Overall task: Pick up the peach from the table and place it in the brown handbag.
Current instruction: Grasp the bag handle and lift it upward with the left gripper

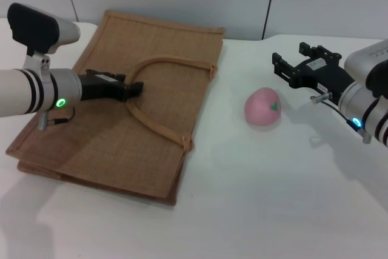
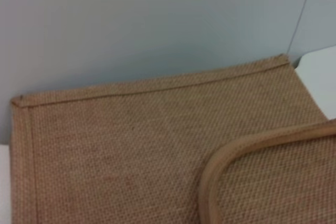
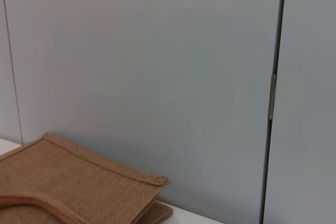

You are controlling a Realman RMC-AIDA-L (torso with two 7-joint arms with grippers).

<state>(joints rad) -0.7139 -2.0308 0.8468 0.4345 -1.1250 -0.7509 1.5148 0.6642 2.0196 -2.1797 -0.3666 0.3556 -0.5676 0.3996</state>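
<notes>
The peach (image 1: 262, 108) is seen resting on the white table (image 1: 260, 204), right of the brown handbag (image 1: 115, 150), which lies flat with its handle (image 1: 159, 92) uppermost. The right gripper (image 1: 282, 71) is held just above and to the far right of the peach, its fingers spread apart and empty. The left gripper (image 1: 134, 88) is laid on the bag at the handle, its fingers partly open; whether the strap is pinched cannot be told. The fruit has not yet been picked up. The open fingers should be lowered squarely around the widest part of the rounded peach before being closed, since an off-centre pinch could send it rolling.
</notes>
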